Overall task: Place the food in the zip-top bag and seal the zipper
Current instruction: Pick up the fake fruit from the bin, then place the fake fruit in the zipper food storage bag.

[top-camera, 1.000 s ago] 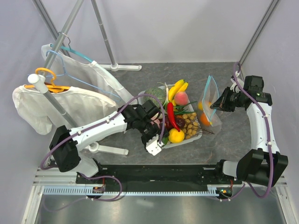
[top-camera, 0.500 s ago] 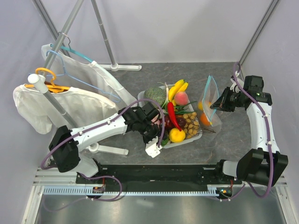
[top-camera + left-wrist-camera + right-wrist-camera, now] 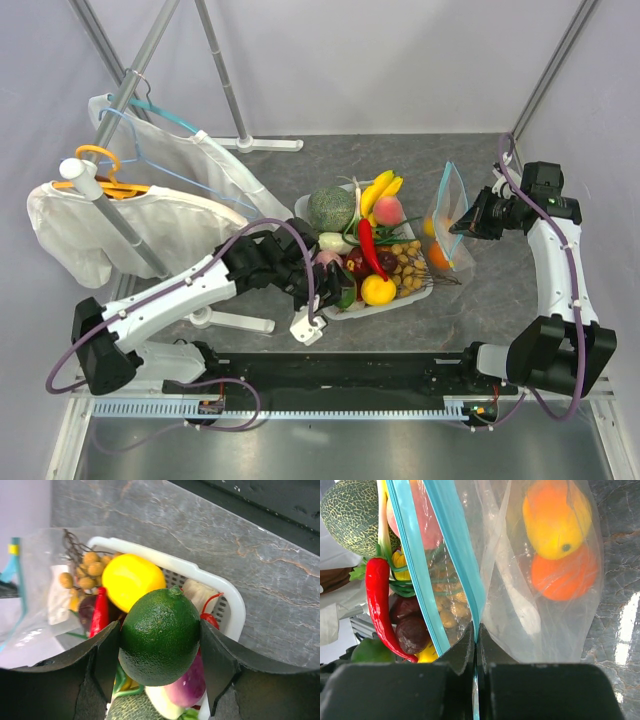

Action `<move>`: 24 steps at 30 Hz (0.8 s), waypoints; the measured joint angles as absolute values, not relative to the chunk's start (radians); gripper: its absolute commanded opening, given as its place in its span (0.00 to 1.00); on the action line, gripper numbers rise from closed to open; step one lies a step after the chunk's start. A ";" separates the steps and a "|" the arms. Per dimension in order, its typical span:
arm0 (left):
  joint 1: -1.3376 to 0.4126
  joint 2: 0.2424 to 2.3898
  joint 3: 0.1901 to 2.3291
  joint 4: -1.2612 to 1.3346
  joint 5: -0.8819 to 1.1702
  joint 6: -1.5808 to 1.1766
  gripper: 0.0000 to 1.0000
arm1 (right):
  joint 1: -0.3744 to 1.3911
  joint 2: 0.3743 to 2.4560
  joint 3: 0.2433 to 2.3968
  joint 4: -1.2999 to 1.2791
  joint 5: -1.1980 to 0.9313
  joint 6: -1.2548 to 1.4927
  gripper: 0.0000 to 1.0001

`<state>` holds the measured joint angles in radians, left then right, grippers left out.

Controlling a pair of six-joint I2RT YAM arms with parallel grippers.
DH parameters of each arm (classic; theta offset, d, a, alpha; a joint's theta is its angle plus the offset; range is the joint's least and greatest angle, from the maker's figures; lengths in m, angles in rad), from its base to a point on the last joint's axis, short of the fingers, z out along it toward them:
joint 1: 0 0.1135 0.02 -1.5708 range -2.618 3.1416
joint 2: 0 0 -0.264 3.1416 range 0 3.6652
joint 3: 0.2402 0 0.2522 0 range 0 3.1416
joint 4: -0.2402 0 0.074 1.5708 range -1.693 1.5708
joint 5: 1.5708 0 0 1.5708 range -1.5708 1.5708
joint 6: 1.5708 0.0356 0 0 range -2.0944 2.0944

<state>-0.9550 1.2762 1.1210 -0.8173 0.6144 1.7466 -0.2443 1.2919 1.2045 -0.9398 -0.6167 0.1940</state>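
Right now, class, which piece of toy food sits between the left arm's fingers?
The green lime: only it is clamped between the left fingers. The yellow lemon lies in the white tray; two orange pieces sit inside the zip-top bag.

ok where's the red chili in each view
top external: red chili near the picture's centre, running top to bottom.
left wrist: centre-left, left of the green lime.
right wrist: left side, beyond the teal zipper.
shared landmark: the clear zip-top bag.
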 measured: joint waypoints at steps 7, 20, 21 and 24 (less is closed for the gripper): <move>-0.955 1.293 1.261 -0.809 0.690 1.588 0.34 | -0.244 1.292 1.205 -0.939 -0.616 0.194 0.00; -0.955 1.729 1.766 -0.186 0.773 0.611 0.34 | -0.244 1.265 1.221 -0.942 -0.585 0.186 0.00; -0.955 1.765 1.784 -0.141 0.772 0.536 0.34 | -0.244 1.261 1.225 -0.945 -0.586 0.186 0.00; -0.955 1.869 1.831 -0.006 0.762 0.320 0.35 | -0.244 1.249 1.238 -0.957 -0.593 0.178 0.00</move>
<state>-0.9550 1.8690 1.8309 -0.0055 0.7616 0.3199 -0.2443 1.2491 1.2377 -0.9569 -0.5926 0.1783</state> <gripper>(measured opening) 0.659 0.012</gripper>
